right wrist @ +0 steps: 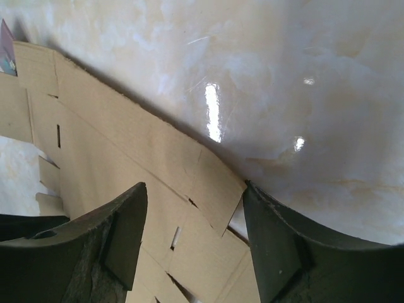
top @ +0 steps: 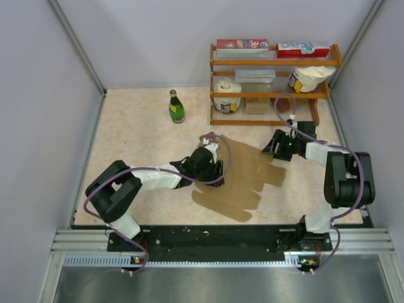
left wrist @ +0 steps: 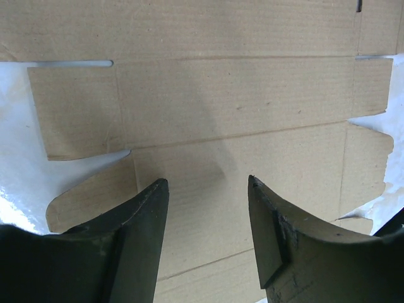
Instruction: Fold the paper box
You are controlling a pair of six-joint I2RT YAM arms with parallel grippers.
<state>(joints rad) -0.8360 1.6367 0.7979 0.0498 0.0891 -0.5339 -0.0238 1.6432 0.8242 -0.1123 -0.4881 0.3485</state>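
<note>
The paper box [top: 243, 183] is a flat sheet of plain brown cardboard with rounded flaps and slits, lying unfolded on the marble-patterned table. My left gripper [top: 213, 165] is at the sheet's left edge. In the left wrist view it [left wrist: 207, 178] stands open just above the cardboard [left wrist: 240, 101], with only the flat panel under the gap. My right gripper [top: 273, 146] is at the sheet's far right corner. In the right wrist view it [right wrist: 194, 184] is open, its fingers either side of a corner flap [right wrist: 218, 202] of the sheet [right wrist: 126, 151].
A green bottle [top: 176, 106] stands at the back, left of a wooden shelf [top: 271, 61] that holds printed cartons and white containers. The shelf's foot is close behind my right gripper. Grey walls close in the table on both sides.
</note>
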